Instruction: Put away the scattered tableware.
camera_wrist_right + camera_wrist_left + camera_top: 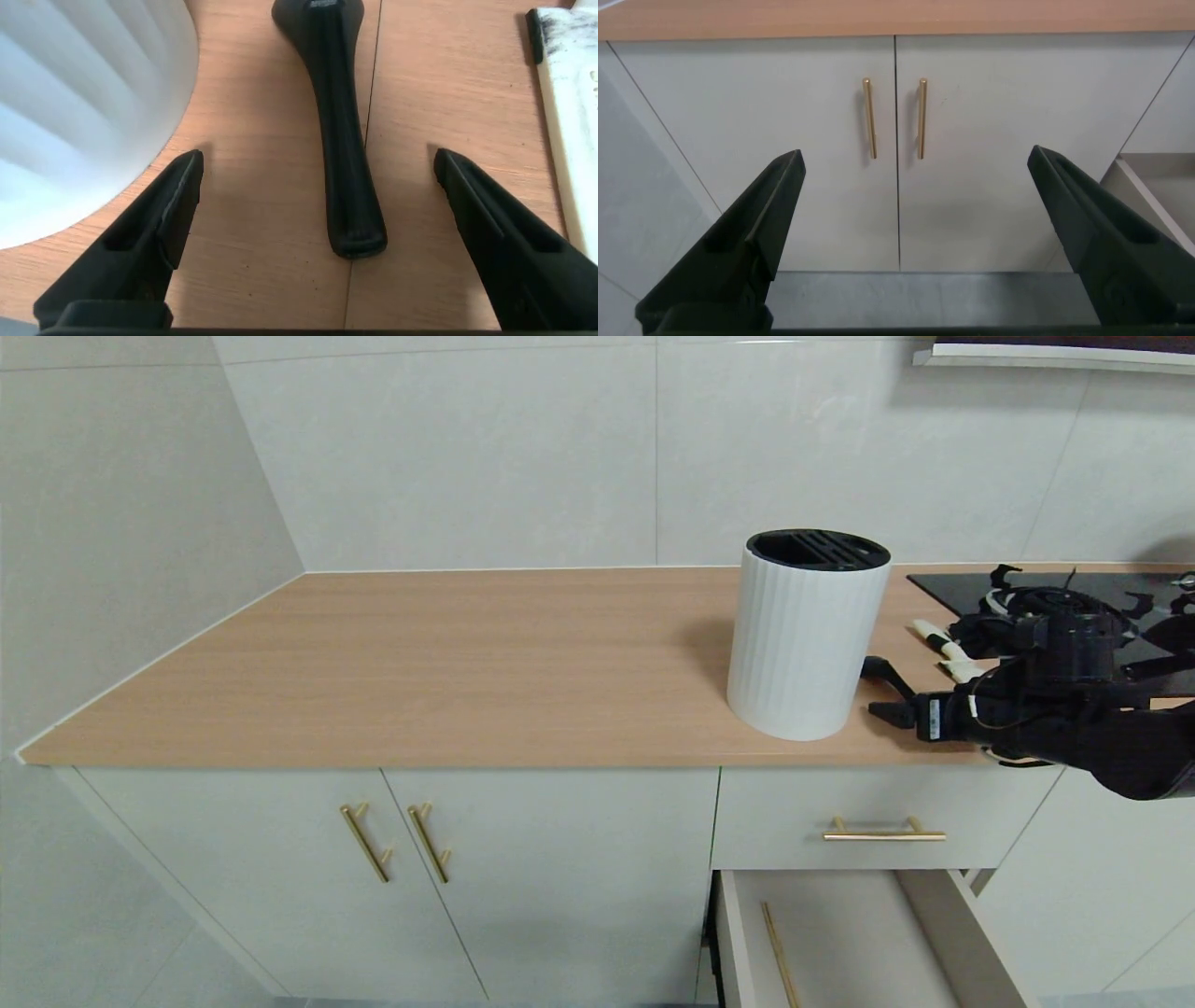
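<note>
- Head view: the wooden tabletop (420, 663) runs from the wall corner on the left to a black cooktop (952, 588) on the right.
- Below its left half, the left wrist view shows the left end effector (913, 159) spread wide, holding nothing, in front of two pale cabinet doors (990, 205) with upright brass handles (868, 117).
- Right of centre a white ribbed utensil holder (805, 644) with a black slotted top stands upright on the tabletop.
- Just beside it, the right wrist view shows a black-handled utensil (341, 140) flat on the wood, apart from the holder (75, 93).
- My right end effector (885, 689) sits low over the tabletop next to the holder, its fingers (177, 196) wide on either side of that black handle, not gripping it.
- Farther right a white-handled utensil (943, 644) lies at the cooktop's near corner.
- Under the tabletop's right end a drawer (733, 933) stands pulled open, a thin wooden stick (780, 957) lying inside.
</note>
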{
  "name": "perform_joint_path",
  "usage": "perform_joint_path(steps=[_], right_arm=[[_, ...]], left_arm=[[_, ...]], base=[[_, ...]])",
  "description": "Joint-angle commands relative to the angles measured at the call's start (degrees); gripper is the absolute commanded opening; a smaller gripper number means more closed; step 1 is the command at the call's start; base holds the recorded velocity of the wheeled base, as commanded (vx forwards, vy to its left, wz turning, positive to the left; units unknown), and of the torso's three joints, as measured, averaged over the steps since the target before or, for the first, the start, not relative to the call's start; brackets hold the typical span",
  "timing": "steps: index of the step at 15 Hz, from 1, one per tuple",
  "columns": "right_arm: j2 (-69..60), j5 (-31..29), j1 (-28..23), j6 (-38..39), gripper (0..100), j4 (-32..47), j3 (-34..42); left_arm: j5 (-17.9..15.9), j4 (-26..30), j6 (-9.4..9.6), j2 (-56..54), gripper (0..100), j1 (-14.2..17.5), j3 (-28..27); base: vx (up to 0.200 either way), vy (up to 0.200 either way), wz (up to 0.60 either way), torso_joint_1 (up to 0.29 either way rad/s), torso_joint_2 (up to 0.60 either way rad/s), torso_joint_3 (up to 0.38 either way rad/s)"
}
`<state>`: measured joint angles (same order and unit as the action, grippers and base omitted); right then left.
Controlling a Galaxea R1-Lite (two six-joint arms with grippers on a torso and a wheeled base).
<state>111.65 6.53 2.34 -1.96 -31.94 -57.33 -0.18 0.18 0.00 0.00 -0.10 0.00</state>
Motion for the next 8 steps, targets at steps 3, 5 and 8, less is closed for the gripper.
perform_joint_path(steps=[3,5,8], right_arm=[[0.7,0.0,0.0,-0.1,0,0.0,-0.1],[0.8,0.0,0.1,-0.1,0,0.1,-0.1],[1.4,0.0,0.1,-0.1,0,0.0,-0.1]], left_arm=[[0.0,0.0,0.0,0.0,100,0.0,0.0],[0.0,-0.1,0.0,0.0,100,0.0,0.0],[0.0,-0.1,0.0,0.0,100,0.0,0.0]], base=[[0.0,0.0,0.0,0.0,0.0,0.0],[0.0,0.0,0.0,0.0,0.0,0.0],[0.0,0.0,0.0,0.0,0.0,0.0]])
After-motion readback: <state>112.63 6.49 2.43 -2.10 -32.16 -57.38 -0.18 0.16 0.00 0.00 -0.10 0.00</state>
